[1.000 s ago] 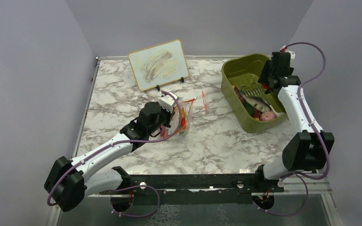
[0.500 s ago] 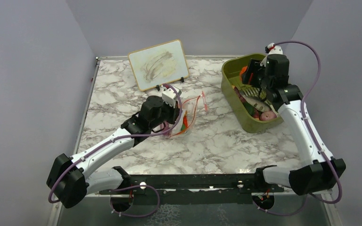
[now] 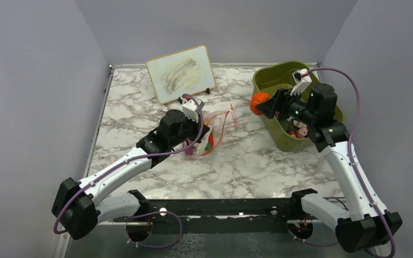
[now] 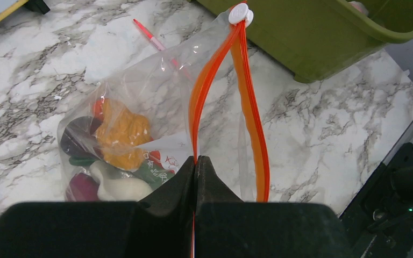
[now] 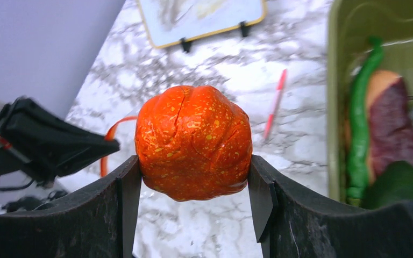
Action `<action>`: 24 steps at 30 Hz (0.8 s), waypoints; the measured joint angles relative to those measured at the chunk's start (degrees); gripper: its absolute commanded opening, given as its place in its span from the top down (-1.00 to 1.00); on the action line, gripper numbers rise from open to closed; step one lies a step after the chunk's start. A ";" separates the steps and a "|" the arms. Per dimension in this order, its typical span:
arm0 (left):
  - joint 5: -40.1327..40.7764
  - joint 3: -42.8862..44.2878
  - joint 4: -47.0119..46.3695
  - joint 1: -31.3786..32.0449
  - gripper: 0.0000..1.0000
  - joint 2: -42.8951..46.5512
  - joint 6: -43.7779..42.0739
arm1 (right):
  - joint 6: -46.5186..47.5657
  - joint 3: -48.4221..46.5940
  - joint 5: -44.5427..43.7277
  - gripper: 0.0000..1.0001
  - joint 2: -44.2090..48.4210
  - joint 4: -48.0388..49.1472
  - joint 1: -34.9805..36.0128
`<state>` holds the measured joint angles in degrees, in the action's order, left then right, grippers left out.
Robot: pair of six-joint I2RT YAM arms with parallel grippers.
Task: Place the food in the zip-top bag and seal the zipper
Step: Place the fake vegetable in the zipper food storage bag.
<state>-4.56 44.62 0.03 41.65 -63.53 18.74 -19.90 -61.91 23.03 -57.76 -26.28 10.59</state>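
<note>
Right wrist view: the toy pumpkin (image 5: 193,142) is clamped across its widest part between the right jaws. It hangs over the table (image 5: 156,70), just off the rim of the olive-green bin (image 5: 333,107), where a long green piece and a dark red one lie. It looks hard, light and round to me, so that hold on the ribbed middle seems right; off-centre it might pop out.

The left jaws are pinched tight on one strip of the zipper (image 4: 199,97), propping open the zip-top bag (image 4: 140,91), which sits on the table between the arms with orange, purple, white and green pieces inside. Its film looks thin, floppy and slippery, so I'd grip the stiffer zipper. The mouth looks narrow for the pumpkin.
</note>
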 measured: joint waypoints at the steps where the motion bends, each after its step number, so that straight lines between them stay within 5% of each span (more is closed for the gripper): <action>1: -0.28 0.00 -0.02 0.00 1.00 -0.02 0.63 | -0.98 1.09 2.10 0.14 0.04 0.72 0.02; 11: -2.08 0.00 -2.08 0.00 1.00 -0.13 5.66 | -6.32 3.91 12.76 0.14 1.53 5.92 3.28; 24: -2.51 0.00 -3.32 0.00 1.00 -0.11 7.87 | -11.34 7.98 13.20 0.13 -1.51 13.22 13.60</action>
<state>-7.07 44.62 -3.29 41.65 -63.64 26.61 -31.24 -53.93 36.23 -59.27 -13.06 24.18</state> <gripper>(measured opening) 0.014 0.634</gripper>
